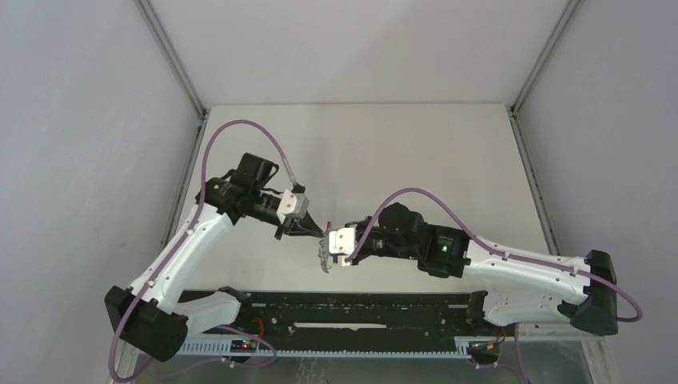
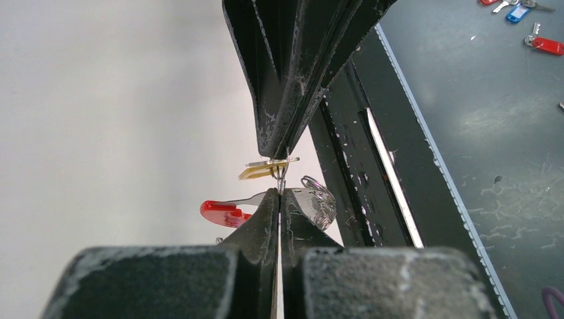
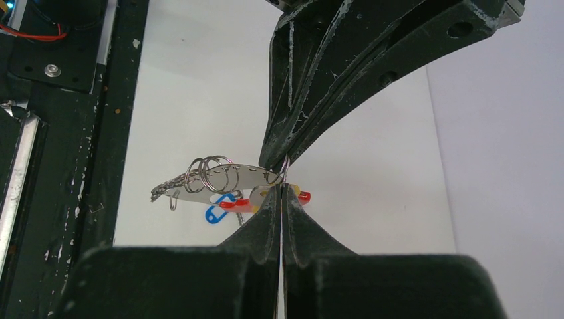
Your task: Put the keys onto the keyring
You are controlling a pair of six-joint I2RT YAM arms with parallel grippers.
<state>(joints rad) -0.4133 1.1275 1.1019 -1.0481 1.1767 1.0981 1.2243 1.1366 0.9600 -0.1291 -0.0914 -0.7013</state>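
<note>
Both grippers meet tip to tip above the table's near middle. My left gripper (image 1: 318,233) (image 2: 280,193) is shut on a small wire clip (image 2: 282,177) at the end of the keyring (image 3: 219,180) (image 1: 324,259), a grey metal plate with wire loops and a red key tag. My right gripper (image 1: 329,242) (image 3: 282,187) faces it, shut at the yellow-orange key (image 2: 261,171), whose tag sticks out beside its tips. The blue key (image 3: 215,214) shows just under the plate; whether it hangs from it I cannot tell.
The black arm rail (image 2: 359,173) runs along the table's near edge, just under the grippers. Beyond it, on a dark surface, lie loose keys with red (image 2: 548,45) and blue (image 2: 517,13) tags. Grey walls with metal posts (image 1: 172,60) enclose the white table (image 1: 360,144).
</note>
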